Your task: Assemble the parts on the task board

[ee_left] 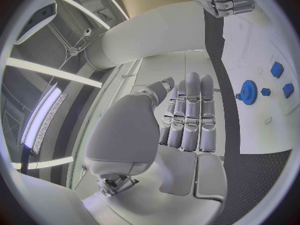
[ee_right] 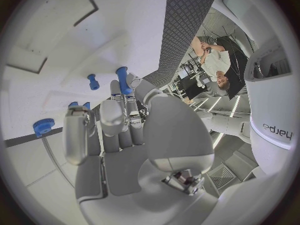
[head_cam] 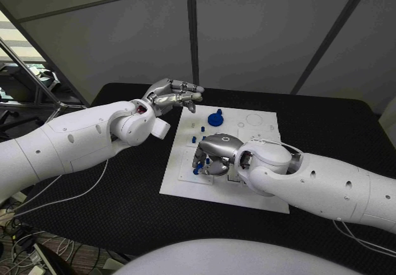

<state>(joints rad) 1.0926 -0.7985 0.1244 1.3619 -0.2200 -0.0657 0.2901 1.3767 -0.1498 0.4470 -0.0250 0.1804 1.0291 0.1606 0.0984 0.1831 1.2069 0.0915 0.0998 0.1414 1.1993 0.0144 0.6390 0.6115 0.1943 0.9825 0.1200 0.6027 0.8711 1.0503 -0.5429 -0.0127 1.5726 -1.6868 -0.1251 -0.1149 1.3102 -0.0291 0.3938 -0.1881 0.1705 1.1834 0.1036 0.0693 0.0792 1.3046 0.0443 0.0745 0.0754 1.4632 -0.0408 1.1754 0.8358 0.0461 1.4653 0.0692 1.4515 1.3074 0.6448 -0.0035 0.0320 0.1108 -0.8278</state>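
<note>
The white task board (head_cam: pixel 248 189) lies in the middle of the table. On its far part lie a blue gear (head_cam: pixel 215 118) and a few small blue parts (head_cam: pixel 194 138). My right hand (head_cam: pixel 213 156) hovers low over the board's left half, and a blue peg (ee_right: pixel 123 80) is pinched upright between its thumb and fingertips; the peg shows blue under the hand (head_cam: pixel 198 167). Another blue peg (ee_right: pixel 93 81) stands on the board just beyond it. My left hand (head_cam: pixel 174 95) is raised beside the board's far left corner, fingers stretched side by side (ee_left: pixel 190 115) and holding nothing.
The black table (head_cam: pixel 115 195) surrounds the board. Empty recesses and outlines (head_cam: pixel 254 120) mark the board's far right part. The left wrist view shows the gear (ee_left: pixel 249 91) and small blue parts (ee_left: pixel 277 69) on the board beyond my left hand.
</note>
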